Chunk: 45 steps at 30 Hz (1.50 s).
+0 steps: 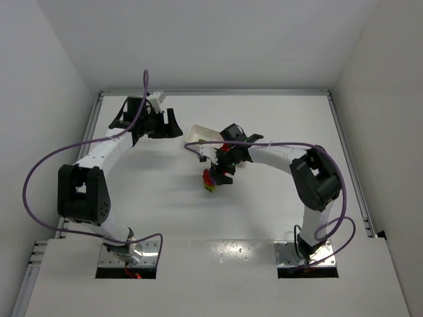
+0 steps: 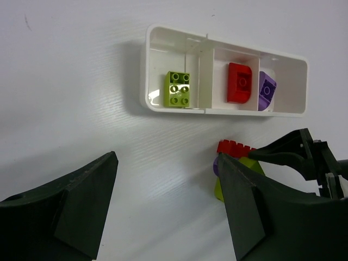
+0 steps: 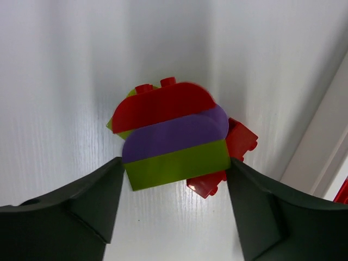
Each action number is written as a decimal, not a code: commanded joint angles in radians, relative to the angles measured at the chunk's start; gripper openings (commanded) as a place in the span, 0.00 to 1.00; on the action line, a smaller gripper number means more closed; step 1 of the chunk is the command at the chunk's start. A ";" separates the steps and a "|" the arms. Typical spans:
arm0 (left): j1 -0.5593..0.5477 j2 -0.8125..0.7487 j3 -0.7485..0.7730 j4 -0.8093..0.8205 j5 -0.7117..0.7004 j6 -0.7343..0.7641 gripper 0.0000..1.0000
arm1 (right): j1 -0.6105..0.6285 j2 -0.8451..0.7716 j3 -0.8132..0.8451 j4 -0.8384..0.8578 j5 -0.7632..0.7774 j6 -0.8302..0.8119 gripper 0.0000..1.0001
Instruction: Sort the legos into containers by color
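Straddling a small stack (image 3: 171, 136) of bricks on the white table (image 1: 165, 211), the right gripper (image 3: 175, 163) has one dark finger at each end of the yellow-green bottom brick (image 3: 179, 166), which carries a purple brick (image 3: 174, 133) and a rounded red brick (image 3: 163, 103). The tips look to meet that bottom brick, yet whether they pinch it or only stand beside it cannot be told. A loose red brick (image 3: 239, 142) lies against the stack at 4 o'clock, close to the right-hand finger. The tray (image 2: 147, 70) lies at 12 o'clock from the stack, and in the top view the right arm (image 1: 277, 153) covers part of it. Its three compartments hold a green block (image 2: 177, 89), a red block (image 2: 240, 82) and a purple block (image 2: 266, 91). The left gripper (image 2: 167, 157) is spread wide and empty over bare table at 10 o'clock from the tray.
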 commanded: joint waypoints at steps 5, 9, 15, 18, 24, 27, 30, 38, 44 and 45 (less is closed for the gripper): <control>0.012 0.002 -0.016 0.039 0.024 -0.008 0.80 | -0.004 0.014 0.050 -0.038 -0.040 -0.071 0.59; 0.012 0.002 -0.016 0.039 0.057 -0.008 0.80 | -0.004 0.014 0.039 -0.039 -0.050 -0.080 0.45; 0.032 -0.017 -0.074 0.039 0.210 0.001 0.76 | -0.004 -0.055 0.039 -0.060 -0.070 -0.076 0.08; 0.057 -0.040 -0.114 0.039 0.336 0.012 0.76 | -0.004 -0.099 0.028 -0.022 -0.070 -0.039 0.05; 0.086 -0.068 -0.163 -0.062 0.535 0.086 0.76 | 0.005 -0.173 0.038 0.079 -0.022 0.143 0.02; 0.086 -0.068 -0.173 -0.062 0.621 0.086 0.76 | 0.014 -0.184 0.070 0.113 -0.010 0.212 0.00; 0.075 -0.048 -0.160 -0.062 0.688 0.075 0.75 | 0.023 -0.184 0.079 0.123 -0.010 0.222 0.00; 0.024 -0.028 -0.130 -0.062 0.732 0.066 0.74 | 0.053 -0.175 0.100 0.132 -0.001 0.222 0.00; -0.006 -0.008 -0.130 -0.062 0.732 0.066 0.74 | 0.071 -0.175 0.131 0.141 0.009 0.231 0.00; -0.006 -0.008 -0.130 -0.062 0.732 0.066 0.74 | 0.071 -0.166 0.131 0.141 0.009 0.231 0.00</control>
